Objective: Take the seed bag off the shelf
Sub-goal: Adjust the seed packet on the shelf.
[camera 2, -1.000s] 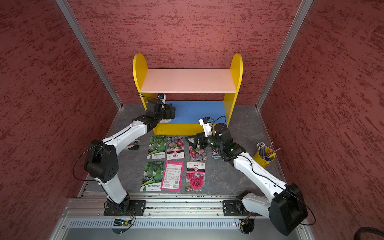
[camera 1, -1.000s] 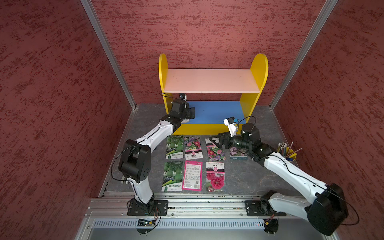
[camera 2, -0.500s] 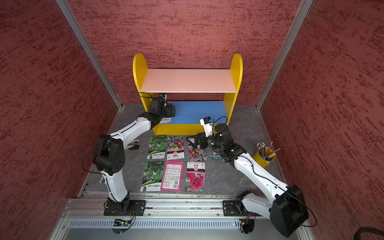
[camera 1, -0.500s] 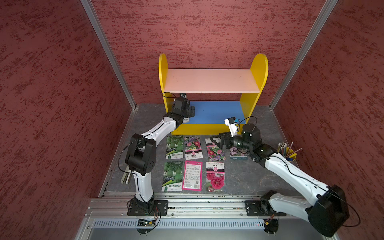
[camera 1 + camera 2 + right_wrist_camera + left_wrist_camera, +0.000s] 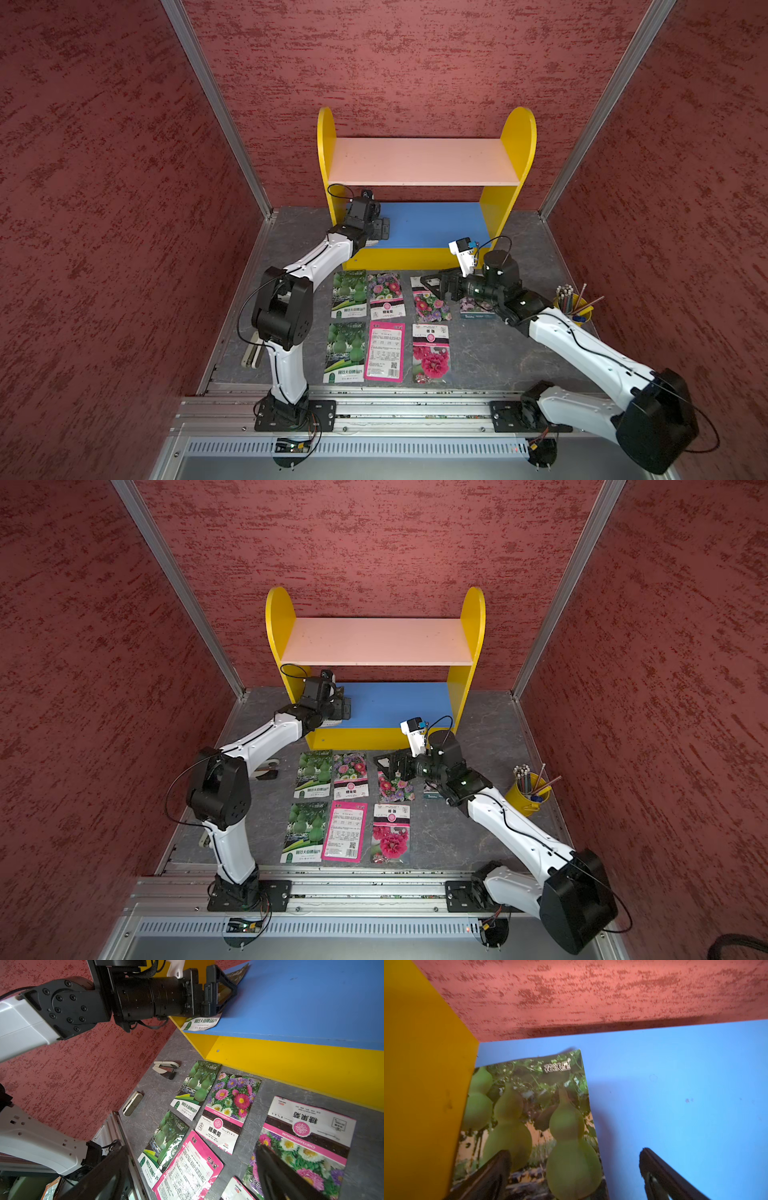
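The seed bag (image 5: 529,1126) is seen lying on the shelf's (image 5: 424,162) blue lower board (image 5: 675,1095), against the yellow side panel (image 5: 425,1084). The left tool (image 5: 575,1154) is spread wide over its near end, nothing gripped; the right tool (image 5: 193,1150), equally spread, is empty. Grasp and removal are not yet done.

top views: high, facing down | wrist views: near, share shelf (image 5: 675,1095)

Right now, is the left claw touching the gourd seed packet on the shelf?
Cannot tell. In the left wrist view one finger of the open left gripper overlaps the seed bag on the shelf; neither contact nor gap shows plainly.
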{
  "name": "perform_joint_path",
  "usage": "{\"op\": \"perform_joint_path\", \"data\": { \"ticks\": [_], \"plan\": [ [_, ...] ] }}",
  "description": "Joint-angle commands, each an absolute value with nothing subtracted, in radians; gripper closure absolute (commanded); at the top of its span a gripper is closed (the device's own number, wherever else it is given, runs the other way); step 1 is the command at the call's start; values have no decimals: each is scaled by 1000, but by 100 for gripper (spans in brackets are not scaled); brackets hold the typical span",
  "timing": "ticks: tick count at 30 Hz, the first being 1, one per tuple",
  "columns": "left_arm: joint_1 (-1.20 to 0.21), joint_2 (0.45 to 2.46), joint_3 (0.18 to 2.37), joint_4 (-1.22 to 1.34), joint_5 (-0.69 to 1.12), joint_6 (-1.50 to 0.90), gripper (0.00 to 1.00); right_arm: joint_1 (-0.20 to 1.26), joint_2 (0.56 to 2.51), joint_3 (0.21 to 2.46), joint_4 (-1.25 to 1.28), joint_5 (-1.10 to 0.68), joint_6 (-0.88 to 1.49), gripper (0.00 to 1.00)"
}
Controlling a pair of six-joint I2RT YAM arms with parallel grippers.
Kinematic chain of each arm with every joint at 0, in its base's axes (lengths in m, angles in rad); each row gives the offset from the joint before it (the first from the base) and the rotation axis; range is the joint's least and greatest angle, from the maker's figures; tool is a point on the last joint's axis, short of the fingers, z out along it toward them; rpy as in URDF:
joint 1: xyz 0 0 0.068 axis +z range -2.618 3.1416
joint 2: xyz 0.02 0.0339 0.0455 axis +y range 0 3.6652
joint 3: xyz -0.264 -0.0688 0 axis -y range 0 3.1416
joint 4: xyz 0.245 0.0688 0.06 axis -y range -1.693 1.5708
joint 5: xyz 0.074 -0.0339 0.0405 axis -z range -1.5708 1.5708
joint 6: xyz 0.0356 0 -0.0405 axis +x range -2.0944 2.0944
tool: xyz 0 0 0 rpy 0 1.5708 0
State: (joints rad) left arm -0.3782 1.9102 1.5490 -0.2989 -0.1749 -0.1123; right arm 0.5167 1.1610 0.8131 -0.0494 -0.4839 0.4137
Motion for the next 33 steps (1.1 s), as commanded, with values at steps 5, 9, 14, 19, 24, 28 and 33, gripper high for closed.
{"op": "perform_joint_path", "data": {
  "ticks": [5,9,14,19,24,28,33],
  "plan": [
    [-393,1915,1540,-350,-109,-139,0,523,1143,807,-58,-448,408,2],
    [-402,1914,1512,-349,-72,-159,0,523,1133,808,-75,-440,402,2],
    [-439,1889,1475,-328,-35,-179,0,522,1126,812,-94,-429,394,2],
    [-460,1854,1452,-329,13,-216,0,522,1120,811,-92,-435,408,2],
    [-460,1790,1410,-299,30,-225,0,523,1100,803,-87,-435,422,2],
    [-444,1726,1375,-231,54,-209,0,522,1109,803,-50,-454,461,2],
    [-374,1658,1362,-245,180,-225,0,523,1167,820,-14,-404,578,2]
  ]
}}
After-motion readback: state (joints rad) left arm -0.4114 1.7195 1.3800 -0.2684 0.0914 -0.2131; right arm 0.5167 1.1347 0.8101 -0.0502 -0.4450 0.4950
